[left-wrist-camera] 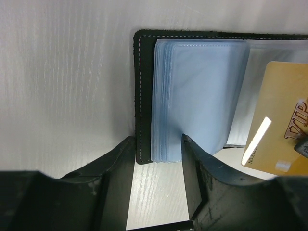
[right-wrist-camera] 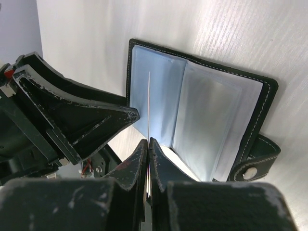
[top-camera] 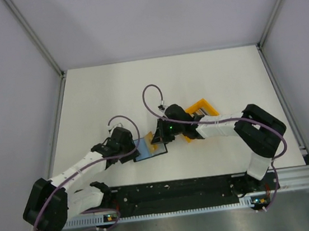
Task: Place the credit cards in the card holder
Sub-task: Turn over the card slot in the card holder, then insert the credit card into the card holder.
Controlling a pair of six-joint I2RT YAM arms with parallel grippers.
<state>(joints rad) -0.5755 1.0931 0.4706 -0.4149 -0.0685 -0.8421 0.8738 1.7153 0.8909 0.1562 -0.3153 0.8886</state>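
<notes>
The right gripper point(right-wrist-camera: 148, 142) is clamped on a gold credit card point(right-wrist-camera: 149, 103), seen edge-on, its tip over the card holder point(right-wrist-camera: 262, 91), which lies open on the table point(right-wrist-camera: 192, 29). The left gripper point(left-wrist-camera: 156, 143) stands half-wide astride the holder's left edge, seemingly steadying it. Insertion is in hand. Next, the card's edge must find the mouth of one of the pale blue sleeves point(left-wrist-camera: 202, 96) and slide in flat.

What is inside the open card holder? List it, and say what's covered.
A stack of pale blue sleeves fills the card holder's left half; a clear sleeve lies on the right. The right pincer holds a gold card over them. Whether any sleeve already has a card cannot be seen; they overlap.
</notes>
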